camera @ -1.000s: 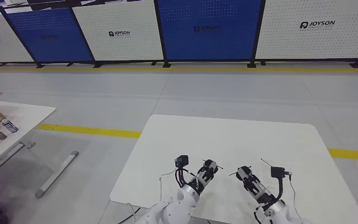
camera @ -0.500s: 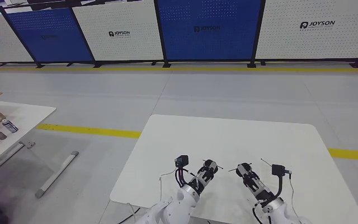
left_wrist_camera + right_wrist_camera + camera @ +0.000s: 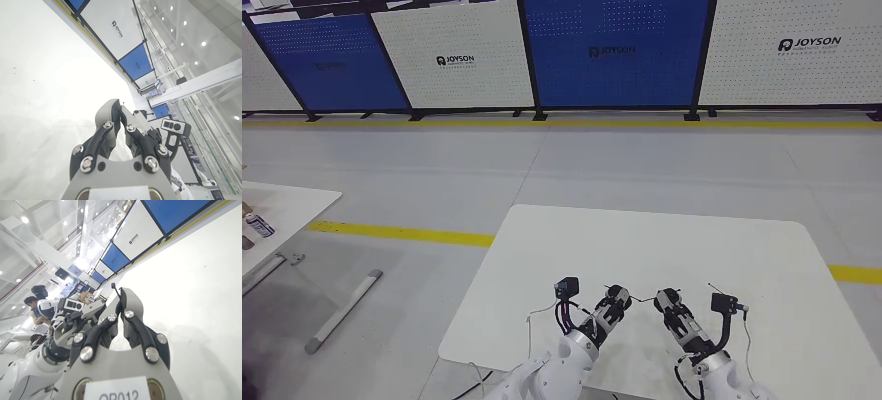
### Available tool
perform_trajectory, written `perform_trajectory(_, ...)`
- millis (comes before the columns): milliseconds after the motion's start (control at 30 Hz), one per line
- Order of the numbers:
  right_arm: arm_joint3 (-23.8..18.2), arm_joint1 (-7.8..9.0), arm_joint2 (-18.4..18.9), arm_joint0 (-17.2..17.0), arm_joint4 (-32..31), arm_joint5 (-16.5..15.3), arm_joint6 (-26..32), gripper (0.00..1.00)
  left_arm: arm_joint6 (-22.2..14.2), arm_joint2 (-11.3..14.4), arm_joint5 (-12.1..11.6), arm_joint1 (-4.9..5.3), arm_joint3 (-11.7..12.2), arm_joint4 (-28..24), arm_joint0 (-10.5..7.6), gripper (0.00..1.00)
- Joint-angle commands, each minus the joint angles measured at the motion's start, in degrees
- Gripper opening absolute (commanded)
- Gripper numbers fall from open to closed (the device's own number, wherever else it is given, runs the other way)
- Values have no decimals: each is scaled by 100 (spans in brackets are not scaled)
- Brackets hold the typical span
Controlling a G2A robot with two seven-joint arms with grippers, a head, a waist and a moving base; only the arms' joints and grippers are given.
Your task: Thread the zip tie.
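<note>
Top view: white bench (image 3: 572, 240), left hand (image 3: 620, 295) and right hand (image 3: 663, 298) close together near front edge. Right pinching black zip tie (image 3: 113, 285) just under its head; left pressed together on another thin black tie. Likely light, springy, slick: grip near ends. Logos on wall panels (image 3: 452, 55), label on hand, left unread.

The right hand (image 3: 120, 291) hides part of the zip tie (image 3: 113, 285).
</note>
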Motion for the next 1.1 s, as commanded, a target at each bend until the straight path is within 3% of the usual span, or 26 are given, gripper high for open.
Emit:
perform_trajectory(0, -4, -7, 19, -9, 15, 14, 7, 0, 0, 0, 0, 0, 0, 0, 0, 0)
perform_trajectory(500, 59, -63, 73, 9, 73, -28, 214, 0, 0, 0, 0, 0, 0, 0, 0, 0)
perform_trajectory(833, -4, -96, 282, -183, 102, -268, 162, 0, 0, 0, 0, 0, 0, 0, 0, 0)
perform_trajectory(1067, 96, -147, 322, -126, 139, -289, 295, 0, 0, 0, 0, 0, 0, 0, 0, 0)
